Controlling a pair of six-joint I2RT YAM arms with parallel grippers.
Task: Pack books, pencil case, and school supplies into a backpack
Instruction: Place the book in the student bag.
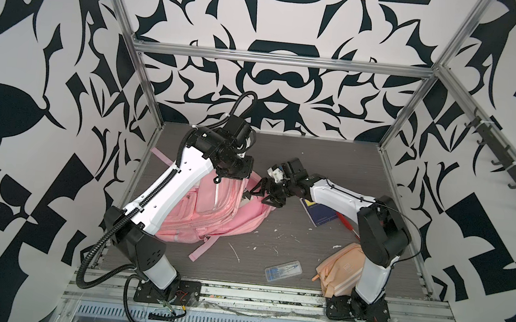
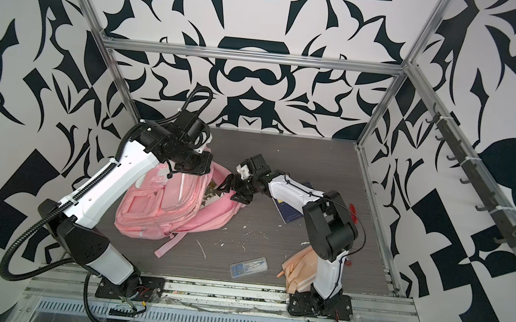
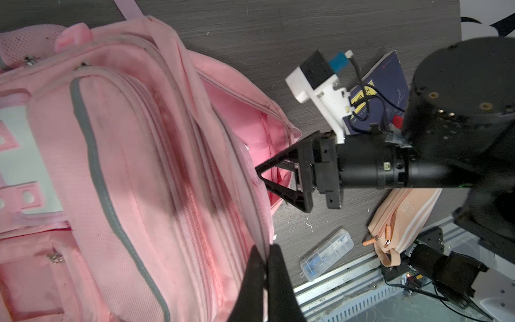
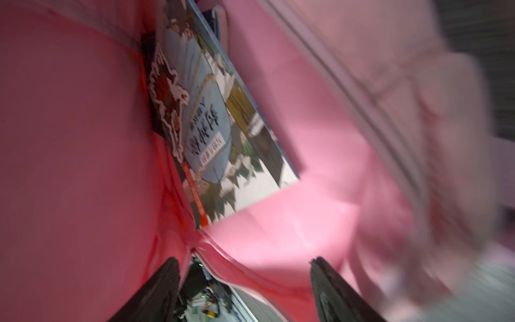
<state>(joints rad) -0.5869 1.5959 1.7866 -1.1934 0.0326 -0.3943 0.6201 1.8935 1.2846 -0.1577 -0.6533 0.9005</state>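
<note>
Black-and-white patterned walls close in a dark grey table [image 1: 283, 151]. On its left half lies the pink backpack [image 1: 212, 209], its open mouth turned toward the middle. The left arm reaches over the bag from the near left corner, elbow high and wrist bent down. The left gripper [image 3: 267, 251] has its jaws pressed together on the rim of the opening, holding it up.

At the mouth, the right gripper [image 1: 262, 198] has its jaws spread with nothing between them. The illustrated book [image 4: 223, 133] lies inside the bag, slanted against the lining. The right arm stretches low across the table from the near right corner, forearm almost level.

This looks like the end of one book's placement. To do it well, the right gripper should back straight out along the line of the opening so it does not snag the fabric. The left pinch should stay firm and high so the mouth does not sag shut.

Not yet packed are the clear box [image 1: 282, 270] near the front edge, the navy book [image 1: 321, 212] partly under the right forearm, and the pencil case [image 1: 341, 268] against the right arm's base.
</note>
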